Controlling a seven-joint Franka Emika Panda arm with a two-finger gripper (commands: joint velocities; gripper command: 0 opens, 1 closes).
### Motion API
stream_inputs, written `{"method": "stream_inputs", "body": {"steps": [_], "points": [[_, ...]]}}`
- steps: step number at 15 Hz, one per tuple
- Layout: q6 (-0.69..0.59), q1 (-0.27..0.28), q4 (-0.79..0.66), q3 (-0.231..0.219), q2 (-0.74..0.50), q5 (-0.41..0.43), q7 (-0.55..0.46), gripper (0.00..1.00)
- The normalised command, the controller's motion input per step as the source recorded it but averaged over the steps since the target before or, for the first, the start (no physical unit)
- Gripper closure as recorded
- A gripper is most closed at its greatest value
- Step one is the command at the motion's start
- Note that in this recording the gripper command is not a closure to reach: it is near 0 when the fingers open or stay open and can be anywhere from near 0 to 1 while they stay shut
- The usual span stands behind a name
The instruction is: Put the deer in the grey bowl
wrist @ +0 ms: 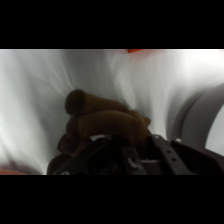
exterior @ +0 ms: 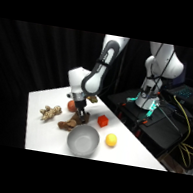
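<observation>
Gripper [exterior: 83, 115] low over dark brown soft plush deer [wrist: 107, 122]; finger state can't tell. Get firm mid-body hold, lift w/ limbs clear, over to smooth round grey bowl [exterior: 83, 140] just beside.

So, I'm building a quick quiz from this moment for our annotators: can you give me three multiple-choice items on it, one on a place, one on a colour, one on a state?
1. Where does the deer lie?
A. inside the grey bowl
B. on the table, beside the grey bowl's far-left rim
C. on top of the red block

2. What colour is the ball to the right of the grey bowl?
A. yellow
B. blue
C. green

3. What is in the grey bowl?
A. the pale tan plush toy
B. the yellow ball
C. nothing

Key:
1 B: the deer rests on the white table just outside the bowl, with the gripper down at it.
2 A: the ball by the bowl's right rim is yellow.
3 C: the bowl's inside shows bare grey; the tan plush toy and red block lie on the table.
</observation>
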Motion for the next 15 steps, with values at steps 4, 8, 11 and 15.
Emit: {"method": "stream_inputs", "body": {"steps": [4,8,11,15], "points": [[-0.18,0.034,-0.21,-0.059,-0.52,-0.116,0.08,0.69],[-0.38,0.117,-0.16,-0.146,-0.62,-0.232,0.15,0.68],[-0.39,0.191,-0.15,-0.097,-0.58,-0.214,0.13,0.68],[-0.18,0.237,-0.09,0.015,-0.36,-0.073,0.12,0.66]]}}
